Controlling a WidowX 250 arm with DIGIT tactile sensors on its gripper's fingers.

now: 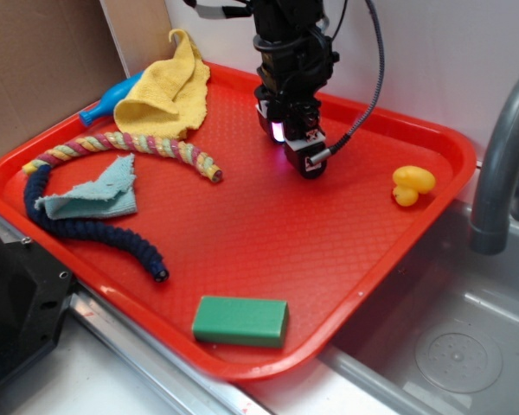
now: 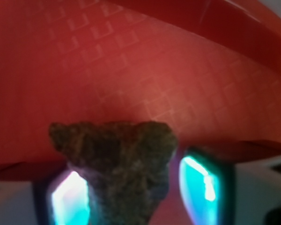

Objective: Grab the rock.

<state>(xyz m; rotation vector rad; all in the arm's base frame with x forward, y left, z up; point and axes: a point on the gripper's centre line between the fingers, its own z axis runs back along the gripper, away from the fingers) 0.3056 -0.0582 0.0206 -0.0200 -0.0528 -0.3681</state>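
You will find no readable brand, label or writing on anything here. Count one red tray (image 1: 389, 251) resting on the counter (image 1: 95, 380) beside a sink (image 1: 467, 346), and on the tray one yellow rubber duck (image 1: 412, 183), one green sponge (image 1: 240, 321), one yellow cloth (image 1: 169, 91), one teal cloth (image 1: 99, 192), one multicoloured rope (image 1: 130, 147), one dark blue rope (image 1: 86, 229) and one blue bottle-shaped toy (image 1: 112, 97) partly under the yellow cloth. Your hand (image 1: 294, 143) sits low over the tray's far middle. In the wrist view the rock (image 2: 114, 164) fills the space between the glowing fingers (image 2: 201, 187), which are clamped on it.
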